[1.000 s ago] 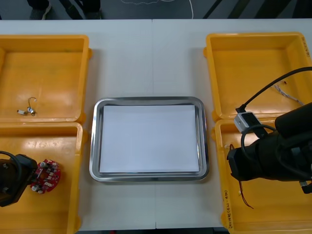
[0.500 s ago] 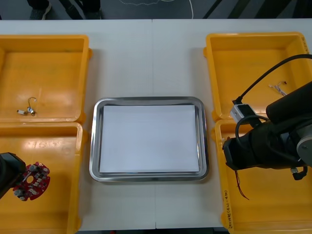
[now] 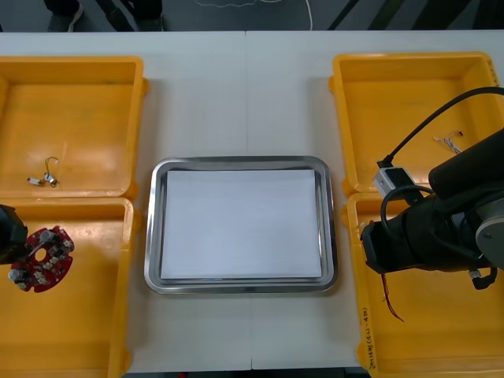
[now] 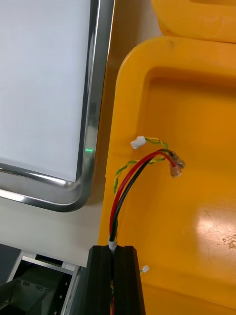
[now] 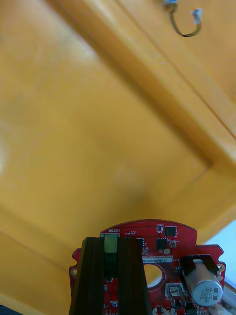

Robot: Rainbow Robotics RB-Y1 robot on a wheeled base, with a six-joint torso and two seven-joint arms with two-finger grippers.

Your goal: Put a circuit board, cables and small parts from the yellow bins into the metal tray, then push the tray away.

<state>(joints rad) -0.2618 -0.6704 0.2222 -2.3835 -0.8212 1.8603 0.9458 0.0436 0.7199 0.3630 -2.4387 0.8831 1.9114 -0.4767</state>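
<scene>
Circuit board (image 3: 39, 258), probably light, rigid and fragile at its raised components, is clamped by a connector on its face in the left gripper (image 5: 111, 243) over the yellow bin (image 3: 79, 331) at the metal tray's (image 3: 242, 164) 8 o'clock. The right gripper (image 4: 116, 248) pinches a limp cable (image 4: 130, 182) at 4 o'clock.

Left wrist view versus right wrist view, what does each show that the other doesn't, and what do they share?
Left wrist view: the left tool shut on the red circuit board. Right wrist view: the right tool shut on red and black cables, the metal tray alongside. Shared: a yellow bin behind the held thing, left bin and right bin.
</scene>
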